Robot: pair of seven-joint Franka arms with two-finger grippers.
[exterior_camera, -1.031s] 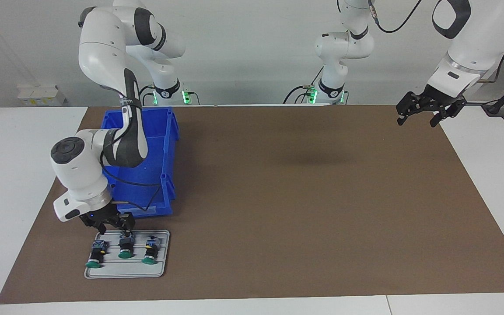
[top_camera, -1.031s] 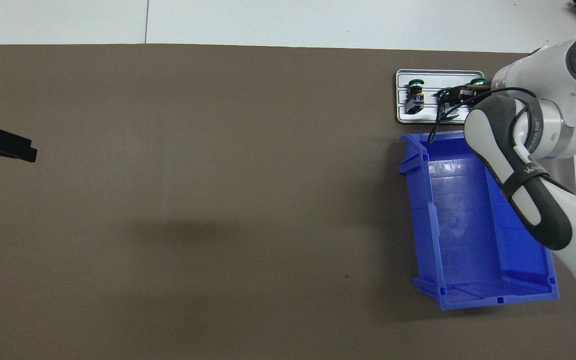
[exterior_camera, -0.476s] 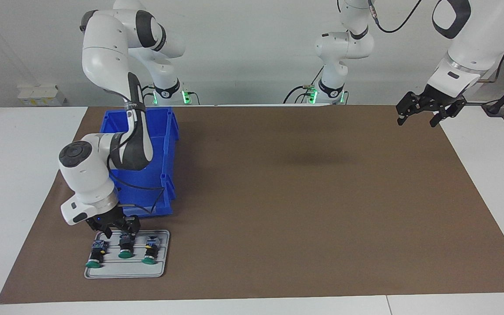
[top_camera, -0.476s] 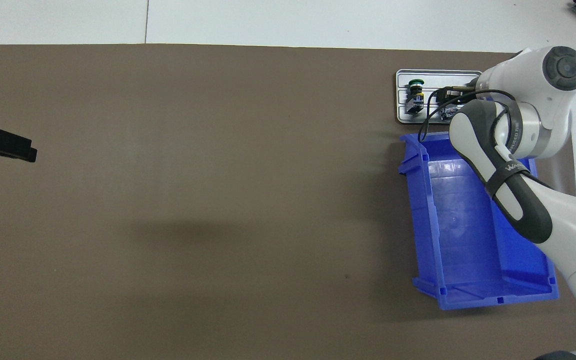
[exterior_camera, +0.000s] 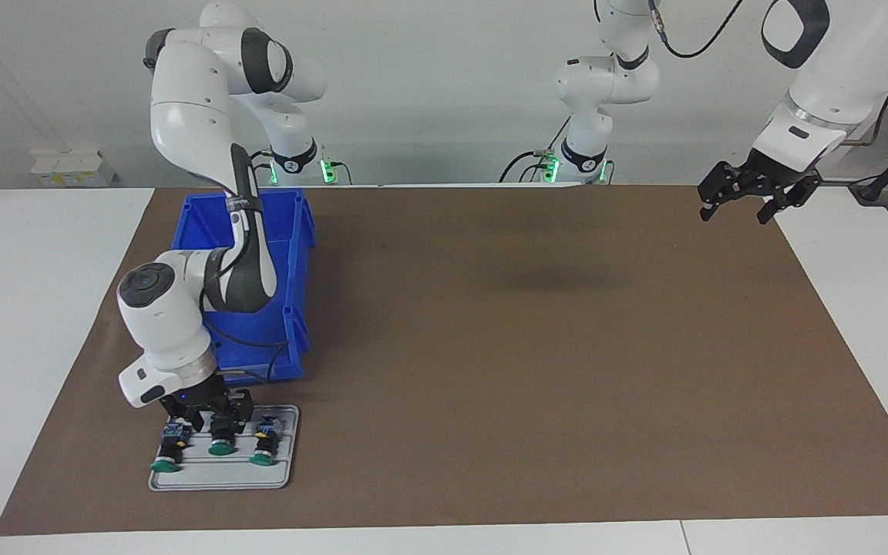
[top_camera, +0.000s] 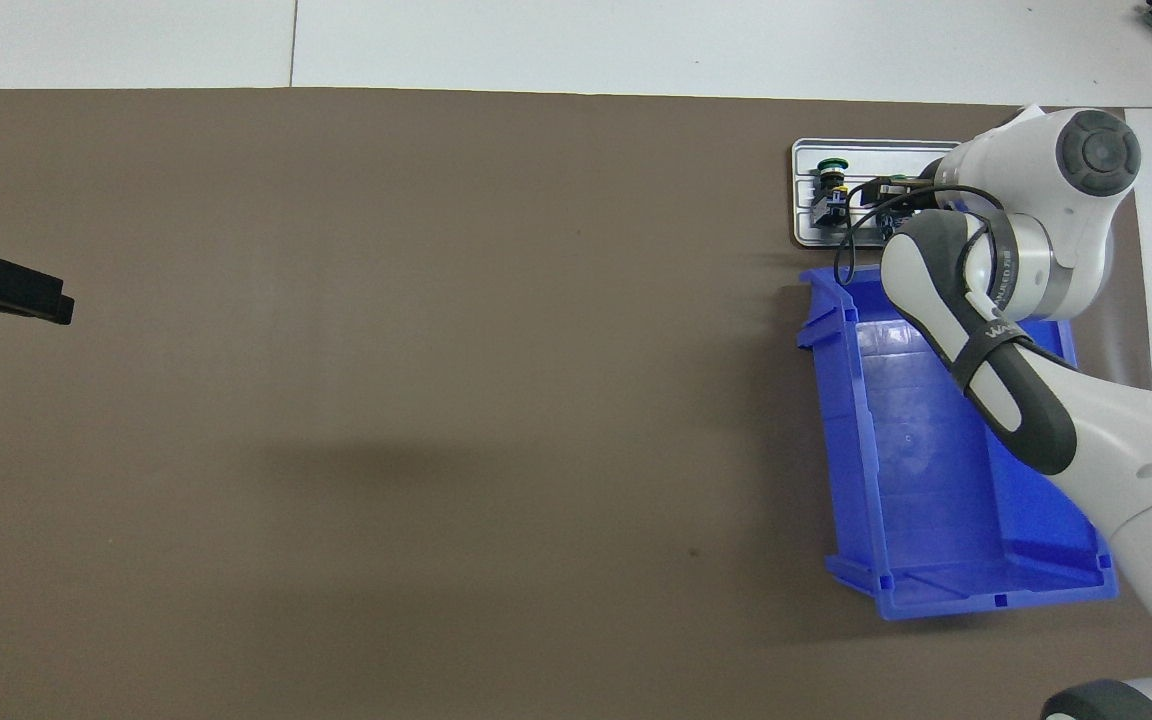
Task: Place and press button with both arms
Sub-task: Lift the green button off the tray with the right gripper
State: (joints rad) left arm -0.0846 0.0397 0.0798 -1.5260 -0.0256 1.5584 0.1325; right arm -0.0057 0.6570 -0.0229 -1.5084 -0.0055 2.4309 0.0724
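Observation:
Three green-capped buttons lie side by side on a grey tray (exterior_camera: 220, 478), caps pointing away from the robots. My right gripper (exterior_camera: 217, 416) is down on the tray, open, with one finger on each side of the grey-blue back end of the middle button (exterior_camera: 220, 442). I cannot tell whether the fingers touch it. The outer buttons (exterior_camera: 165, 455) (exterior_camera: 264, 449) lie free. From overhead the right gripper (top_camera: 886, 195) and wrist cover the right part of the tray (top_camera: 804, 232); one button (top_camera: 829, 185) shows whole. My left gripper (exterior_camera: 734, 214) (top_camera: 41, 300) waits open and empty, raised over the mat's corner at the left arm's end.
A blue open bin (exterior_camera: 294, 231) (top_camera: 936, 480) stands on the brown mat right beside the tray, nearer to the robots. The right arm's forearm and a looping black cable (exterior_camera: 259, 370) hang over the bin.
My right gripper has come down and shifted sideways from beside the end button to straddle the middle one. The left arm has not moved.

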